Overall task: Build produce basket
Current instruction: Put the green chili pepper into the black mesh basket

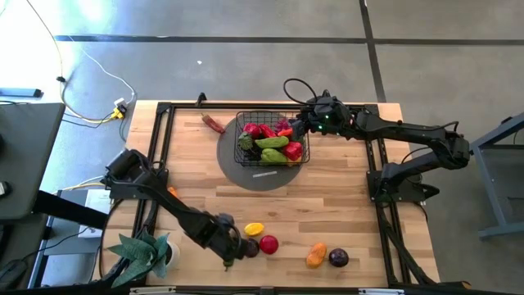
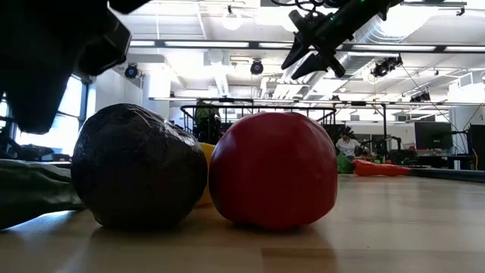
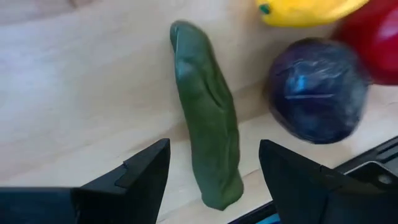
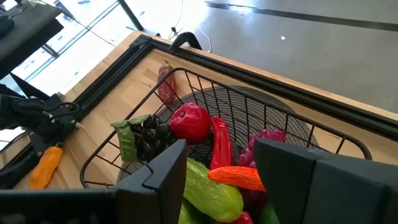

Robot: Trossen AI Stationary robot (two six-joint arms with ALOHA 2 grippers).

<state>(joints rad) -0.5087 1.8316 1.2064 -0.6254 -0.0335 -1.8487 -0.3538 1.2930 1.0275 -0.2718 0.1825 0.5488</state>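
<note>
While your left gripper [image 3: 214, 171] hangs open over the green cucumber [image 3: 208, 118] near the bench's front edge, its arm hides that cucumber from above. Beside it sit a dark plum [image 3: 317, 90], a red apple [image 1: 268, 244] and a yellow piece [image 1: 255, 229]. Your right gripper [image 4: 221, 171] hovers open, empty, above the basket [image 1: 304, 150] of produce near the back edge.

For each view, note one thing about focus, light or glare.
Low view: the red apple and dark plum fill the frame, against bright ceiling lights. Left wrist view: glare on the plum; the cucumber looks soft. High view: glare on the floor at the top left.
</note>
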